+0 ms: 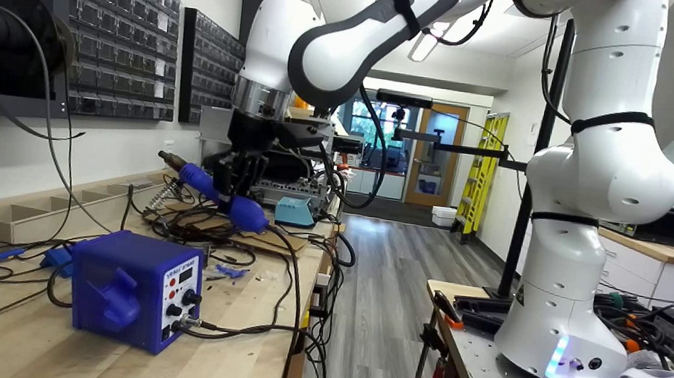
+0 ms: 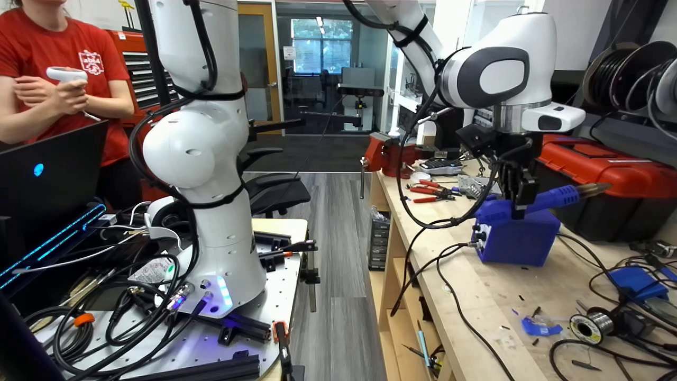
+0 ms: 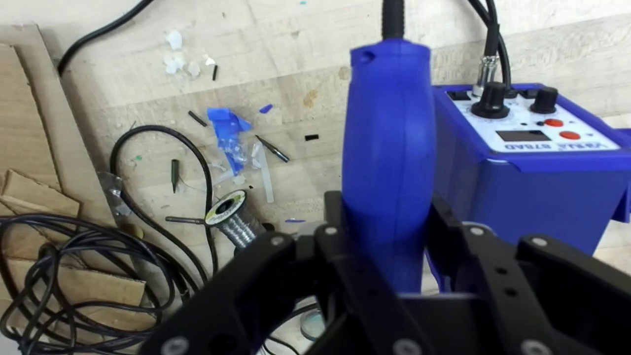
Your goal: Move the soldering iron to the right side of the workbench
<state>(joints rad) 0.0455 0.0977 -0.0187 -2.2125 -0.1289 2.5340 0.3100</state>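
Wrist view: gripper point(image 3: 387, 202) closed in on the soldering iron point(image 3: 389, 143), fingers point(image 3: 335, 219) parted only by the thickness of its blue body. Hold is across the mid-body, likely for balance; the cord point(image 3: 393, 19) leaves the butt end, free of the grip. Count: one iron; one soldering station point(image 3: 537, 195) with two black knobs point(image 3: 493, 101), two red buttons point(image 3: 554, 123); one solder spool point(image 3: 236, 219).

In an exterior view: iron raised above the workbench point(image 1: 231, 366) and its cable tangle point(image 1: 186, 223), apart from the station. Tilted, nozzle point(image 1: 172, 161) up toward the wall point(image 1: 128, 148), butt lower toward the aisle point(image 1: 376, 293); probably so the metal end points away from the robot and the cord can trail. One coil-spring stand point(image 1: 164, 196) below the nozzle, contact unclear. One teal box point(image 1: 295, 212); two drawer racks point(image 1: 121, 35).

In an exterior view: nozzle aims toward one red-lidded toolbox point(image 2: 629, 180); iron overlaps the station by line of sight. One red vise point(image 2: 389, 153); one person point(image 2: 45, 58) with one white controller point(image 2: 66, 74), presumably steering. Red-handled pliers point(image 2: 424, 200): number unclear. Carrying looks to be the step in hand; setting down not yet done.
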